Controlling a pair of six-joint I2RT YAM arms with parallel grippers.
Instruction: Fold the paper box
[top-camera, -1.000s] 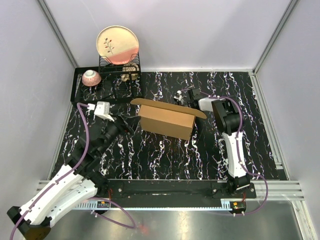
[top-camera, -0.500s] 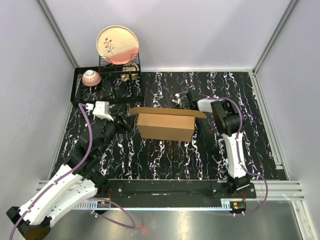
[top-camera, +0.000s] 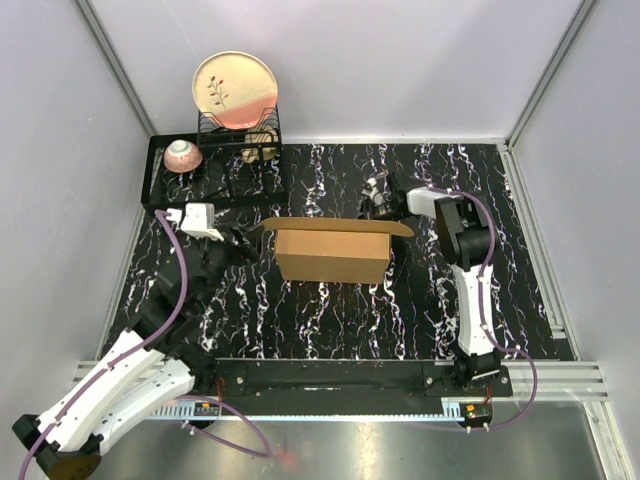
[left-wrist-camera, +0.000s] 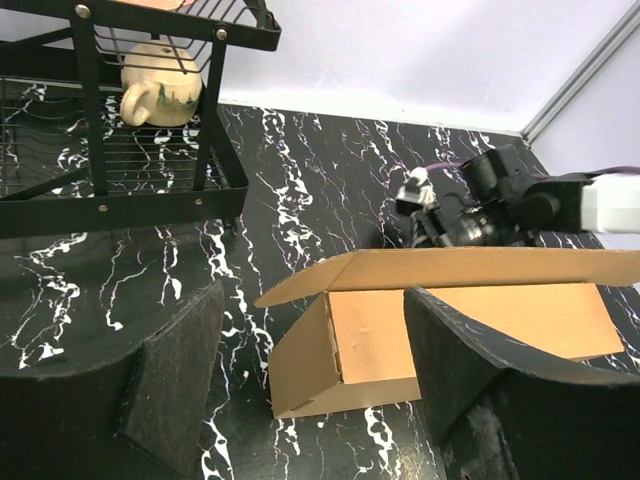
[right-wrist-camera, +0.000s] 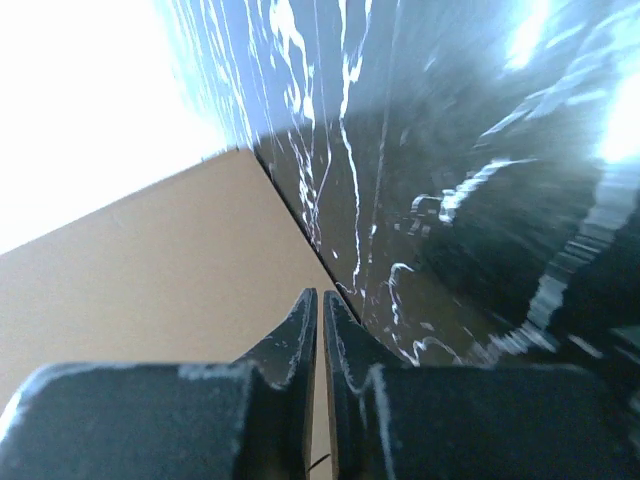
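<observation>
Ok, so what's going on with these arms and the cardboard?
Two robot arms are working on a brown paper box lying between them, its left end closed and a flap loose. The left gripper is open, facing that end. The right gripper, nearly closed and holding nothing, sits by the flap's far edge.

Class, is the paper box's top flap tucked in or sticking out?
Sticking out: the flap overhangs the paper box at both ends.
</observation>
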